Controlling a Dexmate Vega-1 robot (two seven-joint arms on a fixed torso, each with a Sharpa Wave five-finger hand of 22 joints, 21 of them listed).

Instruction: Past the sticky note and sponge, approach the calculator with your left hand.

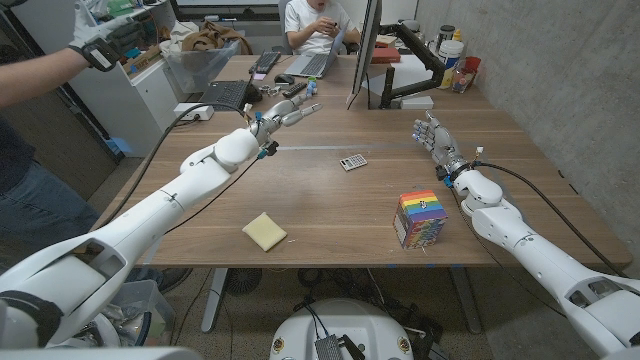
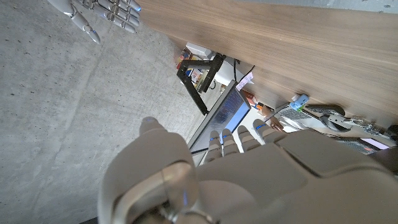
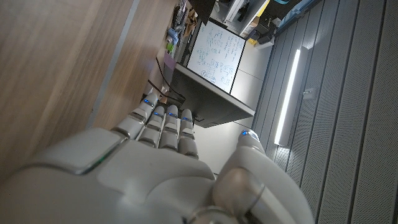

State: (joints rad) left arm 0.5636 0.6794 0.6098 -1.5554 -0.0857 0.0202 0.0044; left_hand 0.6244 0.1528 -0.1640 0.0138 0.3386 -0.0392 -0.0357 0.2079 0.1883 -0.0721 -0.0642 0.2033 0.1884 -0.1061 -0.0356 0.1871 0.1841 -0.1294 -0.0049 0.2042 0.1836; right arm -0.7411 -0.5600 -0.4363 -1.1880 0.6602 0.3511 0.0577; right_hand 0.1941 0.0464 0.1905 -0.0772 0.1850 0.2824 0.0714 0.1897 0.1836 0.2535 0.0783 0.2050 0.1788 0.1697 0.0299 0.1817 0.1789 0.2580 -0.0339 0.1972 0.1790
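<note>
Already the left hand [image 1: 288, 113], fingers spread and empty, reaches beyond the sponge [image 1: 264, 231]; the calculator [image 1: 353, 162] lies to its right, untouched.

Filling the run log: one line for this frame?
left hand open, raised beyond calculator | right hand open, idle | sticky note near edge

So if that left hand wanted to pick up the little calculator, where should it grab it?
Probably by its two long edges, coming down from above. The calculator lies flat and thin on the table, turned at an angle, with bare wood all round it. The left hand is beyond it, so it would come from the far side.
</note>
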